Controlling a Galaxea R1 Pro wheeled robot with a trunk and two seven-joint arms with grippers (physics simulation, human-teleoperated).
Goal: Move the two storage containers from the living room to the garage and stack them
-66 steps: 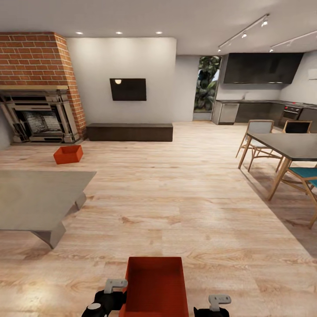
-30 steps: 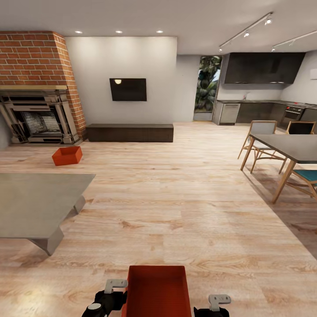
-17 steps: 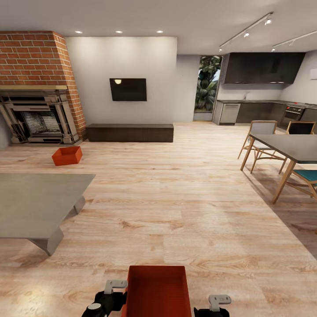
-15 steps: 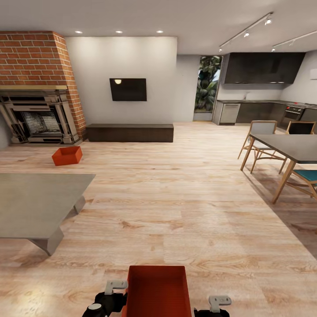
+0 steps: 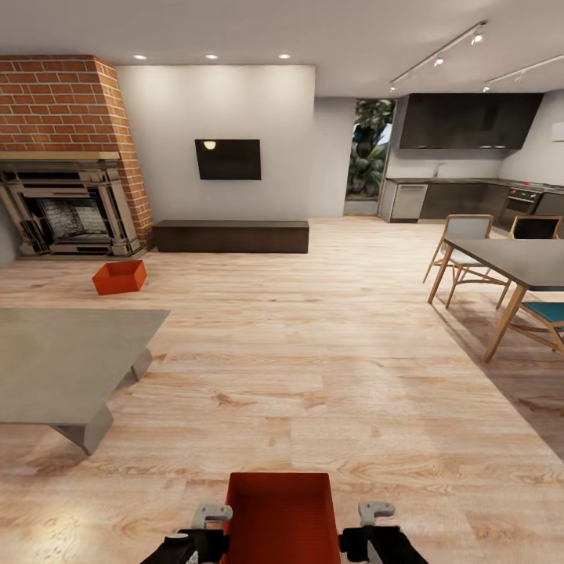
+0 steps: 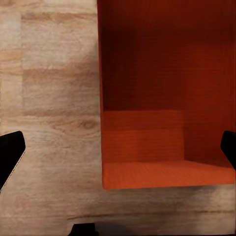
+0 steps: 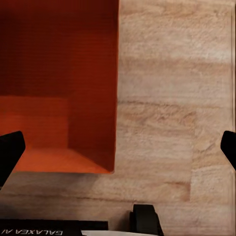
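1. On the wood floor point(image 5: 352, 376), near container point(image 5: 278, 513) sat between left end effector point(image 5: 211, 517) and right end effector point(image 5: 376, 513); far container point(image 5: 120, 276) by fireplace point(image 5: 66, 211).
2. Both end effectors gaped wide, gripping nothing.
3. Likely light, stiff, slick plastic; take opposite side walls.

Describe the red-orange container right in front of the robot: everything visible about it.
The near storage container is a red-orange, open-topped rectangular bin, plastic-looking, with plain low walls and nothing inside. It sits level on the light wood plank floor, long side running away from the robot, its near end cut off by the head view's edge. The left gripper and right gripper flank its side walls; both wrist views show open fingers straddling a wall without gripping it.
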